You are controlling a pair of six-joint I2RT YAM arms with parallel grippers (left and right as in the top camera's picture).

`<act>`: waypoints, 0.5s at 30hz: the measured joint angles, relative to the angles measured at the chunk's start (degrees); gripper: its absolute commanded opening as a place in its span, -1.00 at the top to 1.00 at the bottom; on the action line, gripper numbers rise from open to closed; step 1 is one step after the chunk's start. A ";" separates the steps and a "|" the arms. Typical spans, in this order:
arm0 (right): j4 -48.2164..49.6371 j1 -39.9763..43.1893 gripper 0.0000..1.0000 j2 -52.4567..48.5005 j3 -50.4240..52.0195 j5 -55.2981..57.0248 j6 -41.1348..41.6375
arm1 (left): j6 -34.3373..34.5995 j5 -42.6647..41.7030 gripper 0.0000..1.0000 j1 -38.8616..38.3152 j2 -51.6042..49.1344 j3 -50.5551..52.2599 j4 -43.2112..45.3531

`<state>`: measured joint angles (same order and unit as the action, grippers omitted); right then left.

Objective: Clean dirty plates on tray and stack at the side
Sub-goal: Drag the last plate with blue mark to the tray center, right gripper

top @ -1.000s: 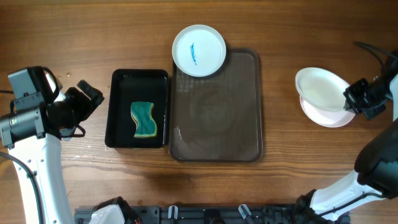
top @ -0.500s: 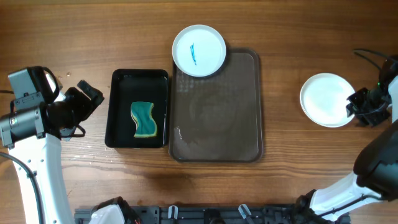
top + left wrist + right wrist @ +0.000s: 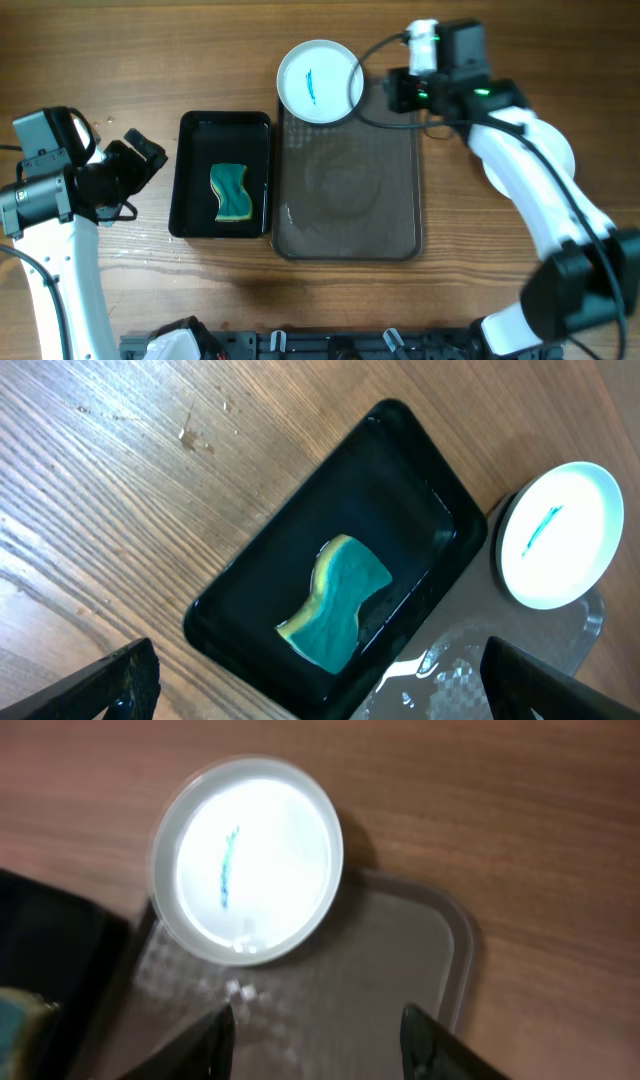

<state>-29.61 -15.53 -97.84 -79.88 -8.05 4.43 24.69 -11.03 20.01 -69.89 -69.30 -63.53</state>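
One white plate [image 3: 320, 80] with a blue streak rests on the far left corner of the brown tray [image 3: 350, 200] and overhangs its rim. My right gripper [image 3: 393, 92] hovers just right of that plate, over the tray's far edge. In the right wrist view the gripper [image 3: 320, 1045] is open with only the tray [image 3: 380, 980] between its fingers, and the plate [image 3: 245, 860] lies ahead. My left gripper [image 3: 140, 160] is open above bare table, left of the black tray. The plates set down at the right are hidden under the right arm.
A glossy black tray [image 3: 195, 215] beside the brown tray holds a green sponge [image 3: 232, 192]. The left wrist view shows the sponge [image 3: 335, 605], the black tray [image 3: 260, 580] and the plate [image 3: 560, 535]. The right arm spans the table's right side.
The right gripper let a plate go onto the stack at the right. It then swung left to the tray's far edge beside the streaked plate, jaws open. The left arm stayed still.
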 measured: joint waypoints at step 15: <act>24.44 -1.29 0.91 -26.93 -0.09 -6.08 3.10 | 0.00 0.00 -1.00 0.00 0.00 -0.04 0.02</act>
<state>-5.17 -16.82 -124.77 -79.96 -14.13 7.53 24.69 -11.03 20.01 -69.89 -69.34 -63.51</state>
